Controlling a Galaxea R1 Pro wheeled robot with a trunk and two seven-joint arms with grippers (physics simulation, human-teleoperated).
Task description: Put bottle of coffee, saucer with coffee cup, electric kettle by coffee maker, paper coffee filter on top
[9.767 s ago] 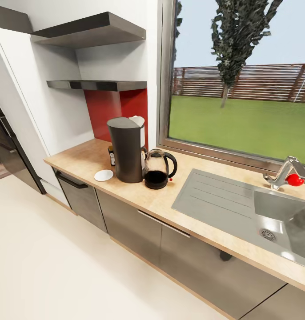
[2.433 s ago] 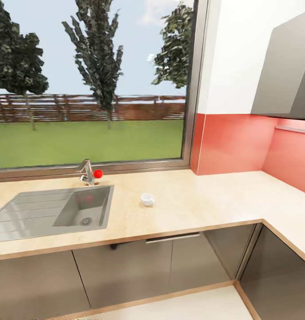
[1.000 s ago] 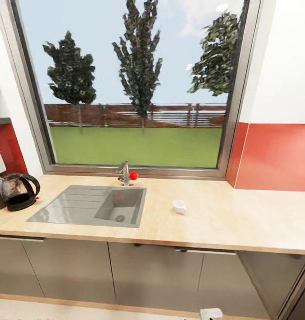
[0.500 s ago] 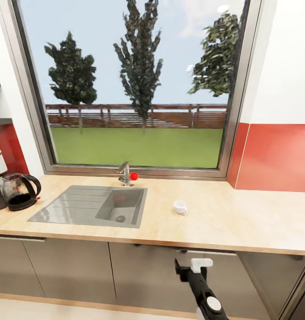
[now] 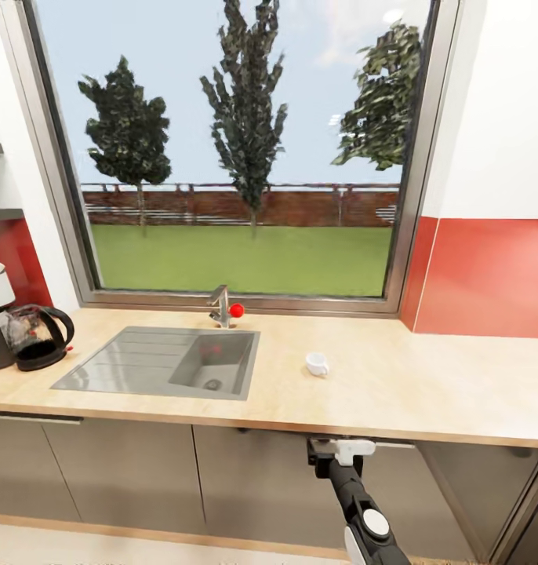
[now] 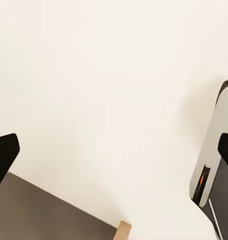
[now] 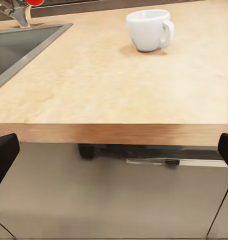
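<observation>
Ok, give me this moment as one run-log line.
phase: approaching coffee cup | cup: upright on countertop, right of sink, no saucer | right gripper: open, below counter edge | left gripper: open, empty

Countertop (image 5: 394,396) — coffee cup (image 5: 317,364), electric kettle (image 5: 35,338) on it.

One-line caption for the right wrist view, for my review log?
Open right gripper below the countertop edge, facing the white coffee cup beside the sink.

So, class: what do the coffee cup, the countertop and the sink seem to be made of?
Coffee cup: probably glazed ceramic, plain white with a soft sheen. Countertop: looks like light wood or wood-look laminate, matte with faint grain. Sink: likely brushed steel, grey with ridged drainer lines.
</observation>
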